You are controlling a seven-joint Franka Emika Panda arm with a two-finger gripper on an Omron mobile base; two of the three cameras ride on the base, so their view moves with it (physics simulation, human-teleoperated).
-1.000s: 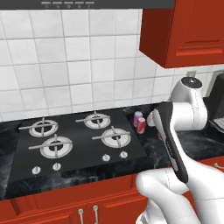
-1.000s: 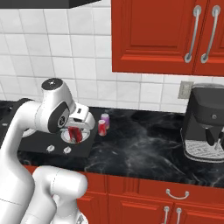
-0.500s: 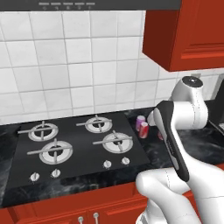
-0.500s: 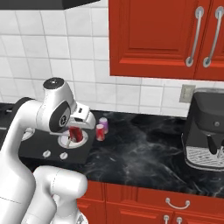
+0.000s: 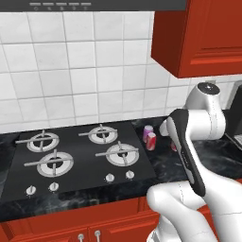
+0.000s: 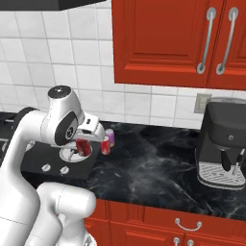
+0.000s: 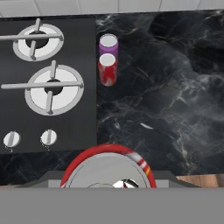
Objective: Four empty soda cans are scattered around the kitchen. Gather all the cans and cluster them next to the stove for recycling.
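Observation:
My gripper (image 6: 84,144) is shut on a red soda can (image 6: 83,147) and holds it upright above the black counter, just right of the stove (image 5: 80,158). The hand view looks down on this can's silver top (image 7: 108,170) at the bottom. A pink-purple soda can (image 7: 108,44) and another red soda can (image 7: 107,69) stand side by side on the counter against the stove's (image 7: 87,92) right edge, ahead of the held can. From the left base these two cans (image 5: 148,132) (image 5: 151,141) show beside the arm, which hides most of the held can.
A dark coffee machine (image 6: 226,144) stands on the counter (image 6: 153,163) far to the right. Red upper cabinets (image 6: 168,43) hang above it. Silver knobs (image 7: 29,138) line the stove's front. Open marbled counter (image 7: 162,87) lies right of the cans.
Both base views have shifted slightly. The gripper keeps the red can and stays at about the same spot by the stove's right edge.

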